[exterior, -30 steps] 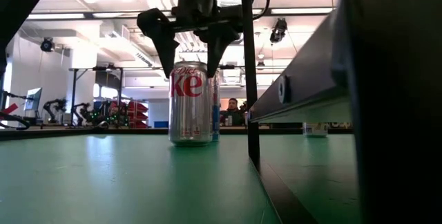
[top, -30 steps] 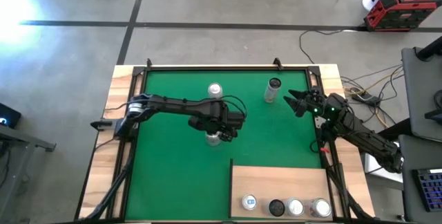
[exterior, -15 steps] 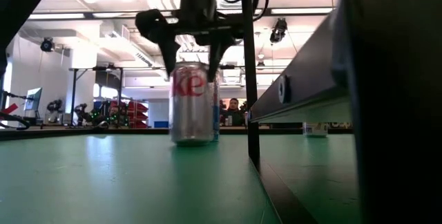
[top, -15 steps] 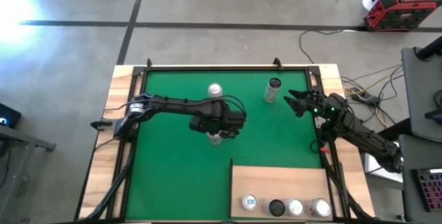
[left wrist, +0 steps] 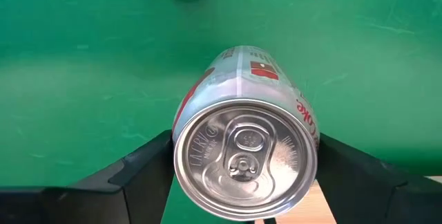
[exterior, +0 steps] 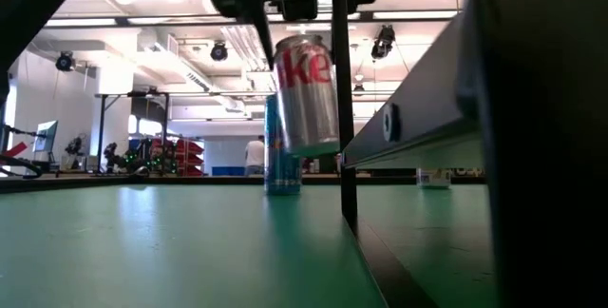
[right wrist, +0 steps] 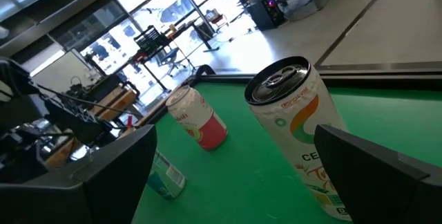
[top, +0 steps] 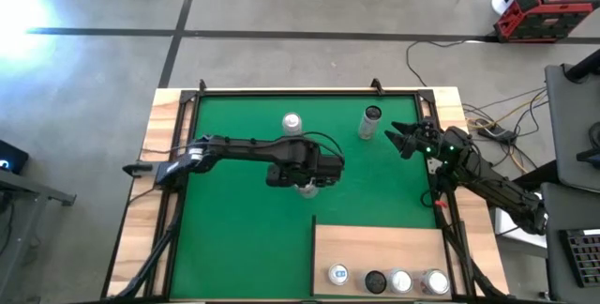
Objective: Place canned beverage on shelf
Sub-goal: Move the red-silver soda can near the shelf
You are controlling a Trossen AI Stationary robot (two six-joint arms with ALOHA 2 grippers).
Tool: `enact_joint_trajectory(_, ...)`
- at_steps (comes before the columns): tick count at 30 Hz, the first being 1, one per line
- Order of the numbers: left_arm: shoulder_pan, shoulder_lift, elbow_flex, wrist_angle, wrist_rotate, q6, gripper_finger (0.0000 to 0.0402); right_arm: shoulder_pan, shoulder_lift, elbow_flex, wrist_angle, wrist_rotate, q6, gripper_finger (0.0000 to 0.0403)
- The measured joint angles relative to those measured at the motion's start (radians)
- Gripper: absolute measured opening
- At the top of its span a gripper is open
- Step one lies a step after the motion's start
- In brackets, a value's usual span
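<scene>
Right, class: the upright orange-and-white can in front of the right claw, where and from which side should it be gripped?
Grip the orange-and-white can across its round side wall, about mid-height, coming in level from the right claw: it stands upright, and that open claw faces it.

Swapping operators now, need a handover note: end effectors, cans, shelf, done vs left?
Left end effector: shut on the Diet Coke can, lifted clear of the green mat, tilted.
Right end effector: open, idle at the mat's right edge near a dark-topped can.
Shelf: four cans along its near edge.
Done: pick and lift.
Left: carry the can to the shelf, set it down, release. A silver-topped can also remains on the mat.
</scene>
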Motion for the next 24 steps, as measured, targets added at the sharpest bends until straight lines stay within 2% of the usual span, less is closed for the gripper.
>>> enact_joint_trajectory(5,-0.004,-0.001,-0.045,0.043,0.027,-0.059,0.0291,0.000,0.000,0.000,0.000,0.001,0.000,0.0384)
enact_joint_trajectory(8,-0.004,-0.001,-0.018,0.043,0.029,-0.077,0.0289,0.000,0.000,0.000,0.000,0.001,0.000,0.0384)
enact_joint_trajectory(17,-0.003,0.002,0.002,-0.014,0.038,-0.298,0.0288,0.000,0.001,0.000,0.000,0.000,0.000,0.0384)
enact_joint_trajectory(21,0.005,0.005,0.010,0.017,0.042,-0.301,0.0288,0.000,0.001,0.000,0.000,0.000,0.000,0.0384)
enact_joint_trajectory(24,0.009,0.008,0.010,0.082,0.025,-0.219,0.0288,0.000,0.002,0.000,0.000,0.000,0.000,0.0384)
